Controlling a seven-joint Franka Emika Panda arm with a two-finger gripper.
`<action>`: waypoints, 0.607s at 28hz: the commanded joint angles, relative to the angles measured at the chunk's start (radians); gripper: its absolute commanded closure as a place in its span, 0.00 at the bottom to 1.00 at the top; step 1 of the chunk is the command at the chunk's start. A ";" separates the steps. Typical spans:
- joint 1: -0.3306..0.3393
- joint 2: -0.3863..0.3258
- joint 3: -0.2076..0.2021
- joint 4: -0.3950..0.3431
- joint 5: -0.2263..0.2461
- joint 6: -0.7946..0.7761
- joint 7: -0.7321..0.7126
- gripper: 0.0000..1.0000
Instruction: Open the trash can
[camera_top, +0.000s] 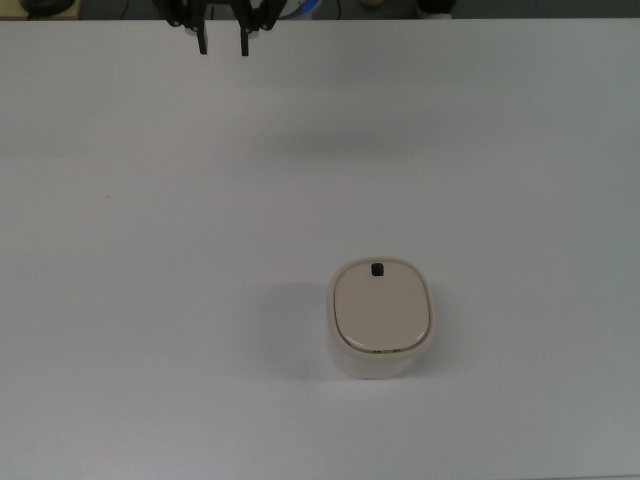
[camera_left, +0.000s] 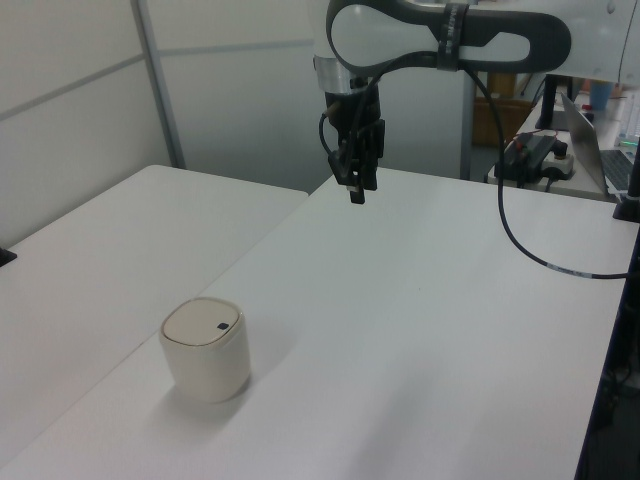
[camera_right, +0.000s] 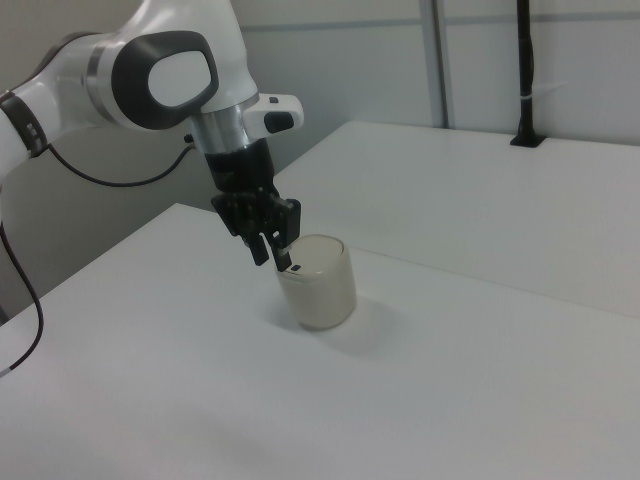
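The trash can (camera_top: 381, 318) is a small cream-white bin with a beige lid lying flat and shut, and a black button (camera_top: 377, 268) at the lid's far edge. It stands on the white table (camera_top: 150, 250), also seen in the left view (camera_left: 205, 348) and the right view (camera_right: 318, 285). My gripper (camera_top: 223, 46) hangs at the top view's upper edge, far from the can and high above the table (camera_left: 355, 192). Its fingers point down with a narrow gap and hold nothing. In the right view the gripper (camera_right: 272, 258) overlaps the can's near rim.
A second white table (camera_left: 90, 250) adjoins at the left view's left. A black cable (camera_left: 520, 235) trails from the arm, and a laptop (camera_left: 595, 140) and other gear sit at the left view's right. A black post (camera_right: 525, 70) stands at the right view's far edge.
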 joint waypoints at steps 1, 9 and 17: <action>0.002 -0.008 0.000 -0.012 0.007 -0.010 -0.043 1.00; 0.002 -0.008 -0.002 -0.010 0.024 -0.002 -0.049 1.00; 0.003 0.018 0.006 -0.013 0.035 0.079 -0.037 1.00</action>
